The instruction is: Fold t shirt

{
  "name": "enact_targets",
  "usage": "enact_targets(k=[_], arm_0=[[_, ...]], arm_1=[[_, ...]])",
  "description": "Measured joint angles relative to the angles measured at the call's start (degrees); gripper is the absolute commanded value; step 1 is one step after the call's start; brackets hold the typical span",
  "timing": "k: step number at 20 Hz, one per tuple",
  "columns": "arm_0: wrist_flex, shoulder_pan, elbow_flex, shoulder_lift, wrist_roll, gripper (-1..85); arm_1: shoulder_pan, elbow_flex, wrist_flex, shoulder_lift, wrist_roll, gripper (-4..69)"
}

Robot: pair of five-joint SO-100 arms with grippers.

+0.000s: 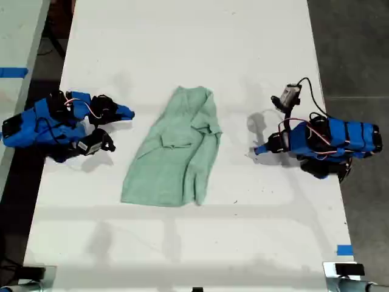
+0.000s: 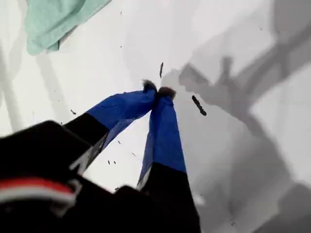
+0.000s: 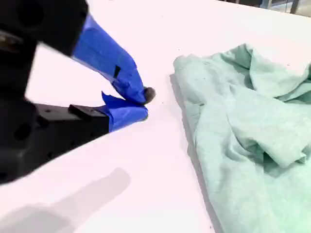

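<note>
Since folding has not yet begun, the layout is logged outward from my second tool [image 3: 144, 103]. Its blue-taped tips are pressed together on nothing, low over the plain white bench [image 1: 182, 36].

Just beyond those tips, apart from them, the small pale mint-green wrinkled fabric t shirt [image 3: 243, 131] is seen, its nearest corner close by.

In the exterior view the t shirt [image 1: 173, 152] is laid mid-bench between both arms. Its long axis runs from a wide end toward that view's bottom up to a narrow end toward its top, leaning slightly to that view's right as it rises. One side is already lapped over along the exterior view's right edge of the cloth.

My second tool [image 1: 129, 112] is placed on the exterior view's left, level with the narrow end.

Farther across, on that view's right, my first tool [image 1: 260, 149] is aimed at the cloth's middle. In the first wrist view, my first tool [image 2: 158, 91] is also seen closed on nothing, with only a corner of the t shirt [image 2: 53, 19] showing beyond it.

The second arm is judged nearer, so a grab at the narrow end would likely fall to it.
</note>
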Motion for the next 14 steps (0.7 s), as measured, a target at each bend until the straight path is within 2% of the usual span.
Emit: enact_targets(k=[10, 14], arm_0=[[0.0, 0.0, 0.0, 0.0, 0.0, -0.2], [0.0, 0.0, 0.0, 0.0, 0.0, -0.2]], arm_1=[[1.4, 0.0, 0.1, 0.0, 0.0, 1.2], [1.5, -0.2, 5.2, -0.1, 1.0, 1.3]])
